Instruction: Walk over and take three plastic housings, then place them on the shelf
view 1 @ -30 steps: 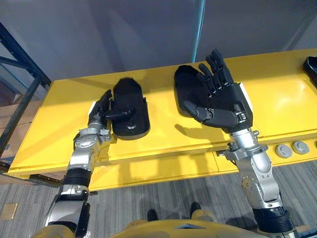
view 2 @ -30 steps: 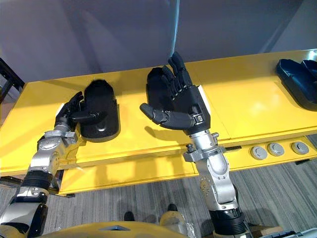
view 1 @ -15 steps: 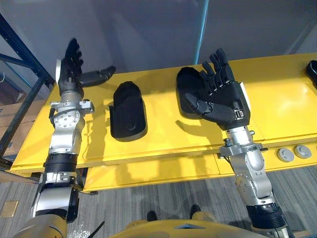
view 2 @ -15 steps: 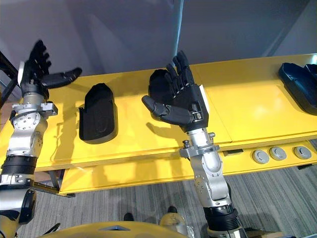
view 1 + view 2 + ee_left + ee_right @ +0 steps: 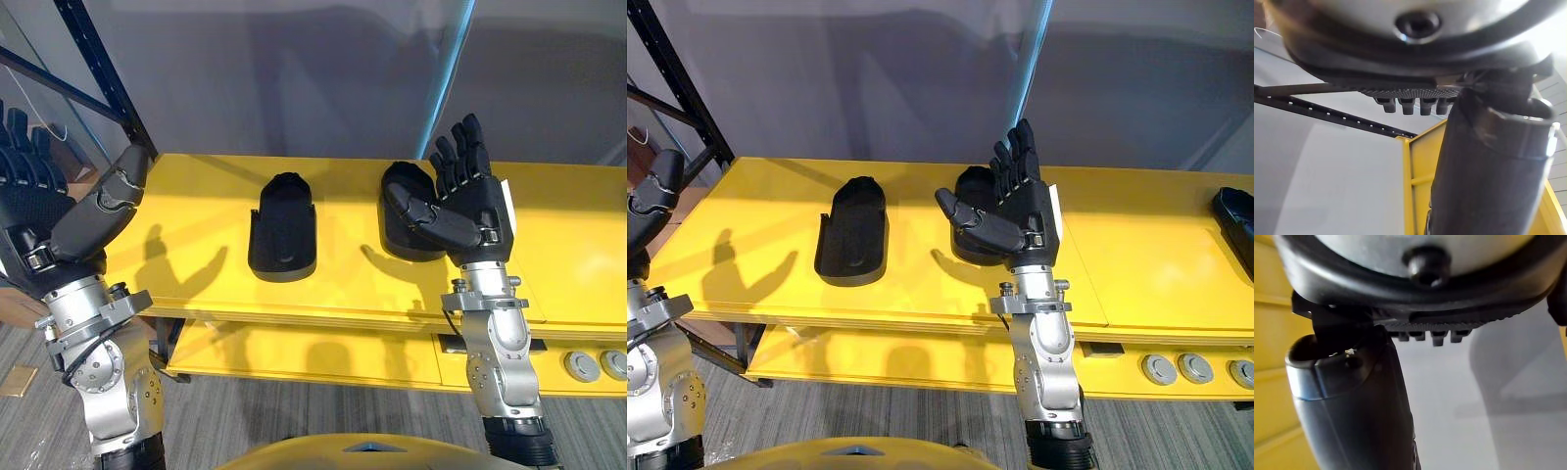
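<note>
Two black plastic housings lie on the yellow table (image 5: 196,274). One housing (image 5: 282,233) rests free near the middle. The other housing (image 5: 404,213) lies just behind my right hand (image 5: 472,204), which stands upright and open in front of it, holding nothing. My left hand (image 5: 61,215) is raised at the near left, open and empty, well apart from both housings. A third black housing (image 5: 1236,215) shows at the table's far right edge. In the wrist views the left hand's thumb (image 5: 1488,161) and the right hand's thumb (image 5: 1352,401) stick out with nothing held.
A dark blue rack upright (image 5: 103,83) rises at the table's left end. A lower yellow shelf (image 5: 872,357) runs under the tabletop, with round grey buttons (image 5: 1181,367) at its right. A grey wall stands behind; grey carpet lies in front.
The camera has shifted and the table sits farther off. My left hand, which lay against the middle housing a second ago, has lifted away to the near left. The right hand stays open.
</note>
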